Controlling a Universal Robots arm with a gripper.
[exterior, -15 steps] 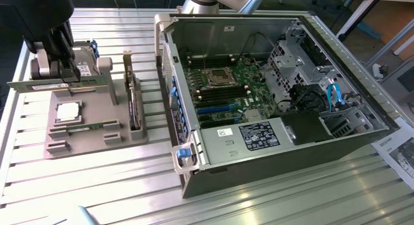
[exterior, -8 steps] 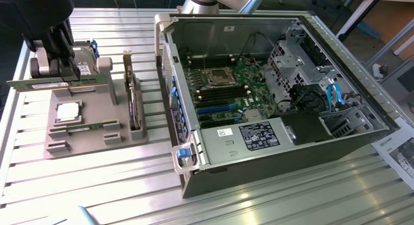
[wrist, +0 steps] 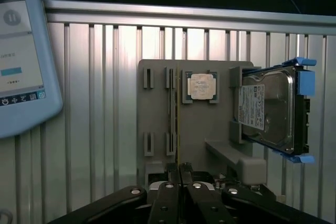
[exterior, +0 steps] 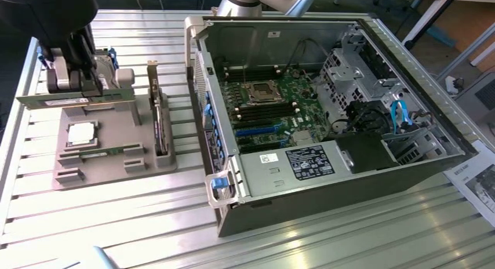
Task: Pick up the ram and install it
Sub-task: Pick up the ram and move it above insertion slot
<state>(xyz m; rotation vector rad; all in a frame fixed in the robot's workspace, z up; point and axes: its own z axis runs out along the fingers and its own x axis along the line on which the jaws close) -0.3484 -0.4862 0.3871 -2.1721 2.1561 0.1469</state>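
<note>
The long, thin green circuit-board ram (exterior: 35,101) is clamped level between the closed fingers of the black claw (exterior: 71,88), seemingly just above the matte grey moulded holder (exterior: 116,159) on the ribbed aluminium table (exterior: 101,222).

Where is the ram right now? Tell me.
The ram is on the exterior view's left, clamped in the gripper, over the grey parts tray and beside the hard drive.
</note>
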